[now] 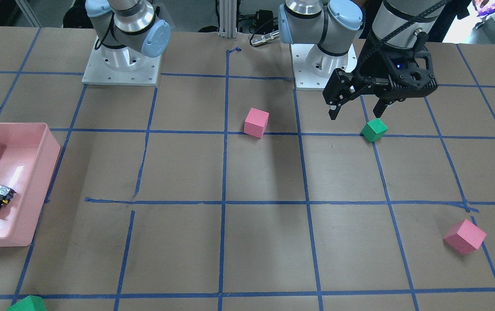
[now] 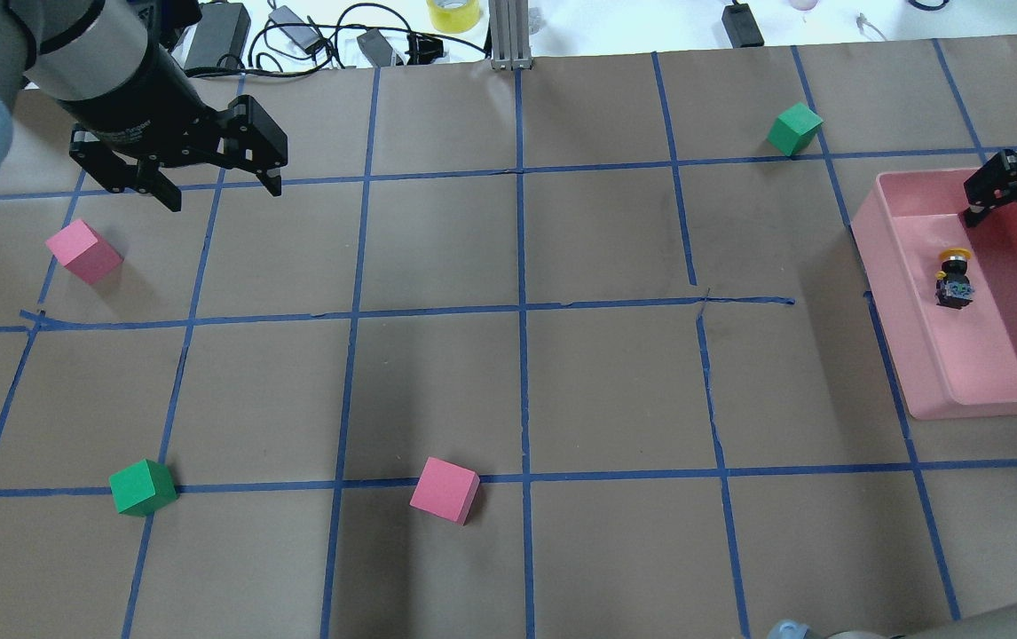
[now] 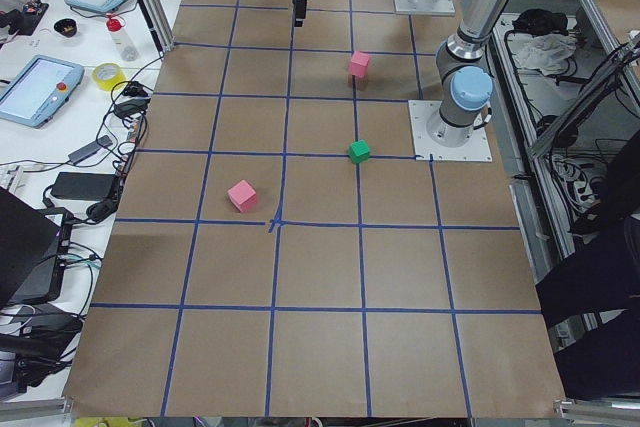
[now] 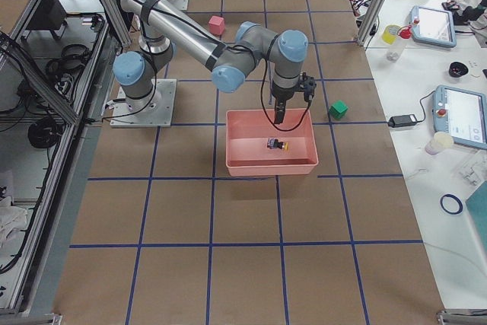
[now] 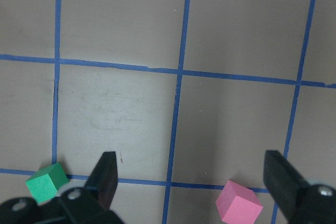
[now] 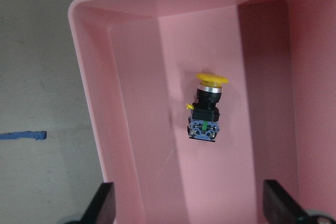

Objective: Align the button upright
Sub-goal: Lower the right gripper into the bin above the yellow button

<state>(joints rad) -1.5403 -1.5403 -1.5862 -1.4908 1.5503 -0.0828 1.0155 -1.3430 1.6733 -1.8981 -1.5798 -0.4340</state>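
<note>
The likeliest failure, as I judged it, was a bad pinch on the small push-button switch with its round yellow mushroom cap, black cylindrical body and silvery metal end [image 6: 206, 109]. Fingers closing across the round body could have made it roll or skid on the glossy floor of the shallow pink plastic tray [image 6: 90, 82]. A grip taken at the cap's edge could have let it pivot and drop. A second risk was the release. If the switch was set down on its narrow metal end while still tilted, the wide cap on top would probably have tipped it over again. A descent too near the tray's walls might also have struck a finger on the rim.

The right gripper [image 6: 189, 203] hung above the tray with its fingers spread wide and nothing between them. The left gripper [image 2: 224, 195] was likewise splayed and empty, and it hung over the brown paper tabletop [image 2: 508, 390] well apart from the tray, toward the opposite end.

The switch lay on its side, roughly in the middle of the tray's floor, touching no wall. Its yellow cap pointed toward the tray wall farthest from the robot and its metal end toward the nearest one. The cap was broader than the body, with a bright ring just beneath it. The squarish end block showed small screws or contacts and a spot of green. It was not yet upright.
</note>
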